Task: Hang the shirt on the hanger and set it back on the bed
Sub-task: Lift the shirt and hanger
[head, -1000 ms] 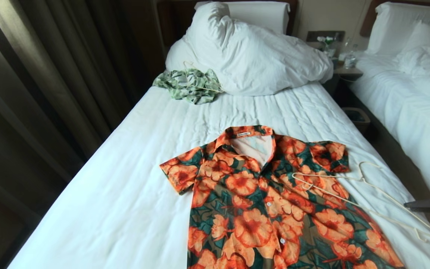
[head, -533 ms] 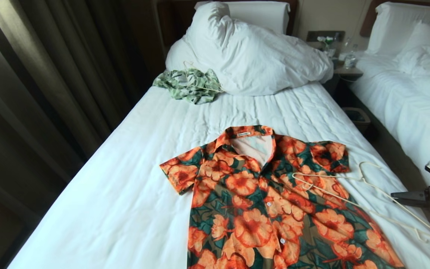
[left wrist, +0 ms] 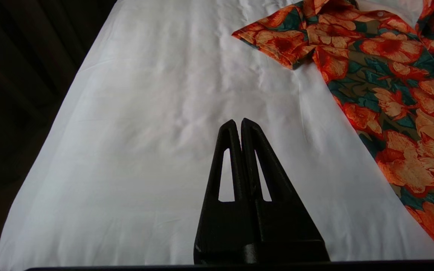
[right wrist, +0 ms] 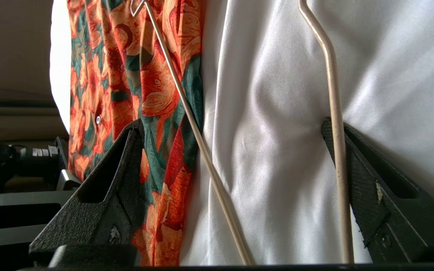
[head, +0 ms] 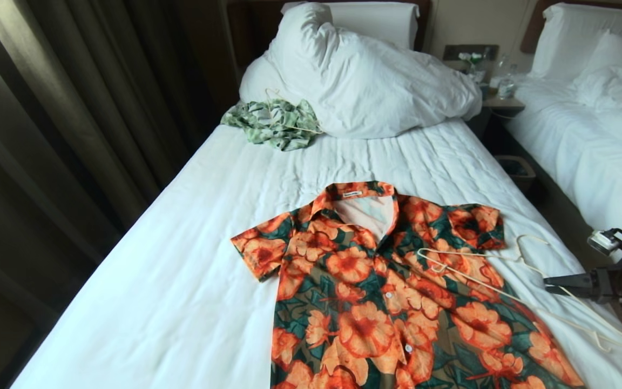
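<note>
the shirt (head: 397, 292) lies flat on the bed (head: 181, 259), collar toward the far pillows. the hanger (head: 521, 286) rests across the shirt's right side, its hook on the sheet at the right. the right gripper (right wrist: 232, 128) sits low at the bed's right edge, fingers spread wide with both hanger wires between them. the left gripper (left wrist: 238, 123) hovers over bare sheet left of the shirt, fingers pressed together, empty.

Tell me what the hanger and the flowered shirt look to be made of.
Hanger: looks like thin wire with a cream, faintly glossy coat, going by its slim round rod and bent hook; metal underneath is a guess. Shirt: thin woven printed cloth, matte, lying flat with soft creases; fibre unclear.
</note>
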### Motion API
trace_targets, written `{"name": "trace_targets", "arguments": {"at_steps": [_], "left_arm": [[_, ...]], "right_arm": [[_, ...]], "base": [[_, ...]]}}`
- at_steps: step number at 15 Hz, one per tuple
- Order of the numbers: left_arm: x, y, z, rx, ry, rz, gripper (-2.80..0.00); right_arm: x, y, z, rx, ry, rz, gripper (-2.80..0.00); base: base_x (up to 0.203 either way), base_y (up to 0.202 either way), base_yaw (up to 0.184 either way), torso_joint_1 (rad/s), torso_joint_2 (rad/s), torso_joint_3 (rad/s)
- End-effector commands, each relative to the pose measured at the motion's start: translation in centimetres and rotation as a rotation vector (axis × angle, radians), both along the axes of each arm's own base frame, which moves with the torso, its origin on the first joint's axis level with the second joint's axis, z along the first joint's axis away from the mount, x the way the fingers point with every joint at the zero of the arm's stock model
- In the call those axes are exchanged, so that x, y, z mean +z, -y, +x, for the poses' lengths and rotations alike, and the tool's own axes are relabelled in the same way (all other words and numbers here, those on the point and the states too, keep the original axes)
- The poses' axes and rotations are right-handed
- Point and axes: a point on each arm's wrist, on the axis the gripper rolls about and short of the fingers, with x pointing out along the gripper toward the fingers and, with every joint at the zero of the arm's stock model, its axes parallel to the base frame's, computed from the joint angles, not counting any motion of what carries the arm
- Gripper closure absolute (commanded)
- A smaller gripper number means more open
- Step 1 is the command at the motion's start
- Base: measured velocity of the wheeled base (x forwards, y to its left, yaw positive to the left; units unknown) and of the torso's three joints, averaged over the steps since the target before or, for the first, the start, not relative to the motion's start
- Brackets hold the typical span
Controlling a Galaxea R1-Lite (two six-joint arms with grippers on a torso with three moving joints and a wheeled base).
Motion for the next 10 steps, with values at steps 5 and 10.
{"name": "trace_targets", "arguments": {"at_steps": [5, 10], "left_arm": [[0.0, 0.0, 0.0, 0.0, 0.003, 0.0, 0.0], [0.0, 0.0, 0.0, 0.0, 0.002, 0.0, 0.0]], "right_arm": [[-0.3, -1.6, 1.0, 0.077, -0.015, -0.147, -2.8], [-0.9, -2.3, 1.4, 0.122, 0.014, -0.156, -2.8]], "base": [[0.0, 0.0, 0.0, 0.0, 0.0, 0.0], [0.0, 0.0, 0.0, 0.0, 0.0, 0.0]]}}
